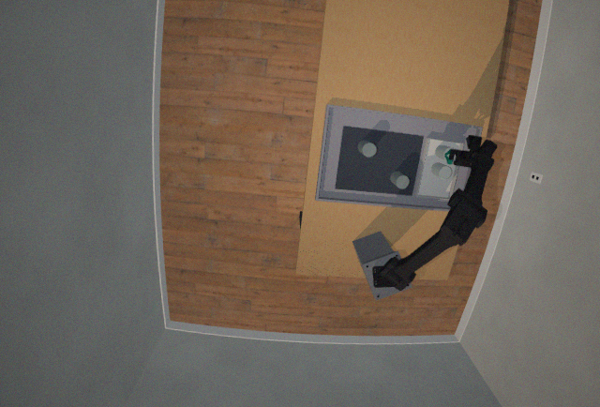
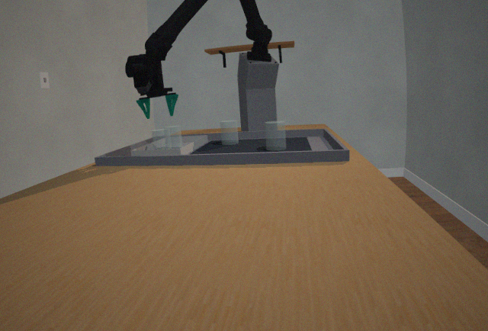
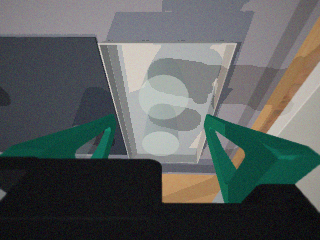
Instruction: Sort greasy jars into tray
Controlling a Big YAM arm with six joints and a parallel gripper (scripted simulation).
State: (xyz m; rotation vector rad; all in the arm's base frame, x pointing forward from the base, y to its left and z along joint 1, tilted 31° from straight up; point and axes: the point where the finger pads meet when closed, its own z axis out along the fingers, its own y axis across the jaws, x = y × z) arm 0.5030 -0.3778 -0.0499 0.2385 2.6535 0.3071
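My gripper (image 1: 449,156) (image 2: 159,116) (image 3: 160,119) is open and empty, with its green fingertips above the white tray (image 1: 434,191) (image 2: 183,149) (image 3: 119,90), higher than the jars. Two jars stand upright in the tray: a back jar (image 1: 441,151) (image 2: 173,136) (image 3: 163,96), partly under the gripper in the top view, and a front jar (image 1: 443,171) (image 2: 158,138) (image 3: 160,143) close to it. On the dark mat (image 1: 375,172) (image 2: 252,144) (image 3: 45,75) a back-left jar (image 1: 367,149) (image 2: 274,136) and a front-right jar (image 1: 400,180) (image 2: 229,133) stand upright, well apart.
Mat and tray lie side by side in a grey steel top (image 1: 397,119) (image 2: 236,159) with a raised rim, on a wooden table (image 1: 412,44) (image 2: 244,240). The arm reaches over the rim's right end from its grey pedestal (image 1: 373,246) (image 2: 258,98).
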